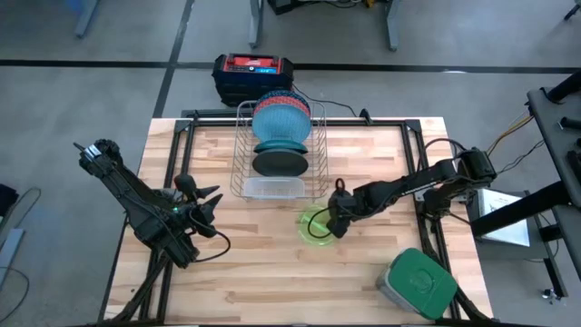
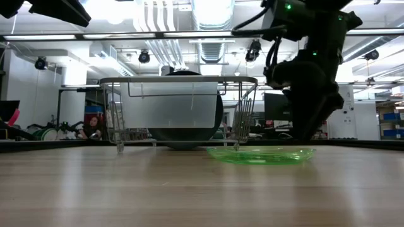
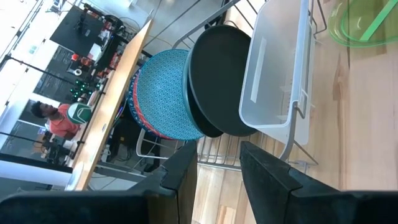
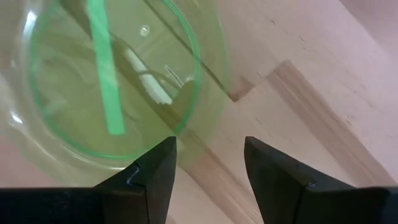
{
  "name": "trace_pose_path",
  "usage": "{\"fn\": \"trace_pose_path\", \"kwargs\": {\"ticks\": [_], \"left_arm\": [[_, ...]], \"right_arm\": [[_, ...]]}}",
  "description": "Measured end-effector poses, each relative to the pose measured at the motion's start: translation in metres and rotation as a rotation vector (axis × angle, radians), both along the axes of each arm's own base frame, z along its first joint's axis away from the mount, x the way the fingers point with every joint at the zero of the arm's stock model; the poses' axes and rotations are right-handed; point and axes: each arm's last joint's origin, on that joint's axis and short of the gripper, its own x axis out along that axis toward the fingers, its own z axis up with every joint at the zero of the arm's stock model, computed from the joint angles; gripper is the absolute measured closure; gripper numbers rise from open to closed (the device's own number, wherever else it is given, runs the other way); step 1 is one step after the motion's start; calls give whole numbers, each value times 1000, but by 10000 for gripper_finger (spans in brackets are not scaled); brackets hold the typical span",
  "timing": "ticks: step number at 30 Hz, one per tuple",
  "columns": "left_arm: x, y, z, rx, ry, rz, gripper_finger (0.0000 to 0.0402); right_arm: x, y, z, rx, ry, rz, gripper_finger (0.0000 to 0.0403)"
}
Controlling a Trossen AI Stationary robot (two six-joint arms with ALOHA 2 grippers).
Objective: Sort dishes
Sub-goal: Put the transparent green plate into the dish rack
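Observation:
A translucent neon-green dish [image 1: 316, 225] lies flat on the table in front of the silver wire rack [image 1: 320, 154]; it also shows in the low view [image 2: 262, 154]. In the rack, a red-patterned plate [image 1: 277, 94], a blue-speckled plate [image 1: 280, 123] and a dark plate [image 1: 277, 163] stand on edge. My right gripper [image 1: 333, 223] is open at the dish's right rim [image 4: 186, 118]: one finger over the rim, the other over bare table. My left gripper [image 1: 211, 204] is open and empty, left of the rack and pointing toward it. My right gripper stands open at the green dish's right rim [image 4: 193, 124], slanting down from the table's right. I cannot tell whether a finger touches the rim. The dish lies flat on the table.
A clear plastic tub [image 1: 272, 188] sits at the rack's near end. A grey container with a green lid [image 1: 418, 283] stands at the near right corner. A black and red box [image 1: 252, 71] sits beyond the table's far edge. People show in the room behind.

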Motion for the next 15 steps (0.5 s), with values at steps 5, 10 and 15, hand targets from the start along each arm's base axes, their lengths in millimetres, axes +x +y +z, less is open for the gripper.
{"fn": "trace_pose_path", "kwargs": {"ticks": [5, 10, 15], "left_arm": [[0, 0, 0, -1, -1, 0, 290], [0, 0, 0, -1, -1, 0, 290], [0, 0, 0, -1, -2, 0, 290]], "right_arm": [[7, 1, -4, 19, -105, -6, 230], [9, 1, -11, 21, -102, -15, 238], [11, 2, -14, 21, -101, -15, 244]]}}
